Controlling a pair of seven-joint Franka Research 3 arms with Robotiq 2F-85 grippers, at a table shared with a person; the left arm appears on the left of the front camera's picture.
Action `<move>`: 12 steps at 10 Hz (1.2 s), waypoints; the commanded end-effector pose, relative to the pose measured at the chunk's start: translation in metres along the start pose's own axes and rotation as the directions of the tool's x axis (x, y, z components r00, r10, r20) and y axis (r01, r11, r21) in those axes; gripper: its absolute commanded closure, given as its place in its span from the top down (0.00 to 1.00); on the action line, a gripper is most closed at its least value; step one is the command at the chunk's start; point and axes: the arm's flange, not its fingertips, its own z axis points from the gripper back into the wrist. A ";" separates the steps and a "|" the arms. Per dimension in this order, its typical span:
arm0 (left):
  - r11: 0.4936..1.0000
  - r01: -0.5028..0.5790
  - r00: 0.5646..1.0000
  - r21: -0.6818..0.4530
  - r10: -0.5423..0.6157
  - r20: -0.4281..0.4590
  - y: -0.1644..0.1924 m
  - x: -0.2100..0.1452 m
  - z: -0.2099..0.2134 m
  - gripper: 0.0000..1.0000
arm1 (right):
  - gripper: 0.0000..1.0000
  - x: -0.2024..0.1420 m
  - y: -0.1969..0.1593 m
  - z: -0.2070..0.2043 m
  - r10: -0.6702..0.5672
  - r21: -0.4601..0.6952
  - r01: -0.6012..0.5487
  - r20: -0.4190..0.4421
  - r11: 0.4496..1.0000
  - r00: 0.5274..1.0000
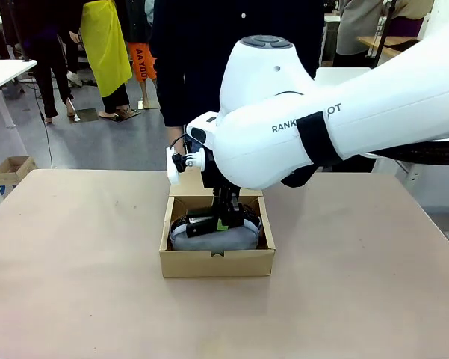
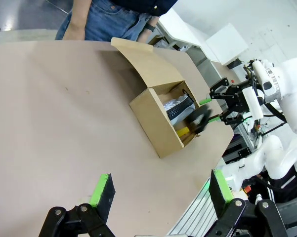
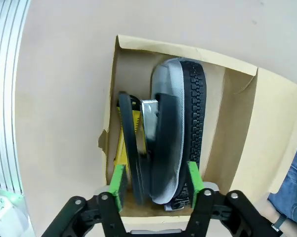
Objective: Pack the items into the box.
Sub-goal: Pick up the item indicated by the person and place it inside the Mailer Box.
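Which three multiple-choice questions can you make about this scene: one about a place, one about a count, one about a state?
1. Where does the pouch lie?
A. inside the box
B. beside the box
C. under the box

2. How many items are in the box?
A. one
B. three
C. four

3. How is the box's lid?
A. shut
B. open
C. torn off

Answers:
1 A: the right wrist view shows the pouch between the box's walls.
2 B: the pouch, the stapler and the utility knife lie side by side in it.
3 B: the flap is folded back and the inside is open to view.
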 end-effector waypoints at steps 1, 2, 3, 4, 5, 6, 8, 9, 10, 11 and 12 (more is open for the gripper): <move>1.000 -0.005 1.000 -0.014 0.005 0.019 -0.004 -0.001 -0.001 1.00 | 1.00 0.002 0.000 0.005 -0.039 -0.018 0.038 -0.014 0.999 0.999; 1.000 -0.005 1.000 -0.014 0.005 0.019 -0.004 -0.001 -0.001 1.00 | 1.00 0.000 -0.001 0.006 -0.047 -0.019 0.046 -0.011 0.999 0.999; 1.000 -0.005 1.000 -0.014 0.005 0.019 -0.004 -0.001 -0.001 1.00 | 1.00 -0.002 -0.001 0.007 -0.054 -0.018 0.054 -0.008 0.998 0.999; 1.000 -0.005 1.000 -0.014 0.005 0.019 -0.004 -0.001 -0.001 1.00 | 1.00 -0.004 -0.002 0.006 -0.063 -0.017 0.062 -0.008 0.998 0.998; 1.000 -0.005 1.000 -0.014 0.005 0.019 -0.004 -0.001 -0.001 1.00 | 1.00 -0.006 -0.002 0.006 -0.071 -0.018 0.071 -0.007 0.997 0.997; 1.000 -0.005 1.000 -0.014 0.005 0.019 -0.004 -0.001 -0.001 1.00 | 1.00 -0.008 -0.003 0.007 -0.082 -0.019 0.082 -0.006 0.996 0.997; 1.000 -0.005 1.000 -0.014 0.005 0.019 -0.004 -0.001 -0.001 1.00 | 1.00 -0.021 -0.010 0.014 -0.176 -0.004 0.176 -0.017 0.984 0.984; 1.000 -0.005 1.000 -0.014 0.005 0.019 -0.004 -0.001 -0.001 1.00 | 1.00 -0.046 -0.017 0.029 -0.301 0.066 0.302 -0.024 0.951 0.953; 1.000 -0.005 1.000 -0.014 0.005 0.019 -0.004 -0.001 -0.001 1.00 | 1.00 -0.097 -0.021 0.052 -0.486 0.124 0.479 0.028 0.869 0.874; 1.000 -0.005 1.000 -0.014 0.005 0.019 -0.004 -0.001 -0.001 1.00 | 1.00 -0.152 -0.015 0.073 -0.650 0.200 0.627 0.083 0.753 0.755; 1.000 -0.005 1.000 -0.014 0.005 0.019 -0.004 -0.001 -0.001 1.00 | 1.00 -0.204 -0.003 0.092 -0.800 0.294 0.747 0.151 0.597 0.580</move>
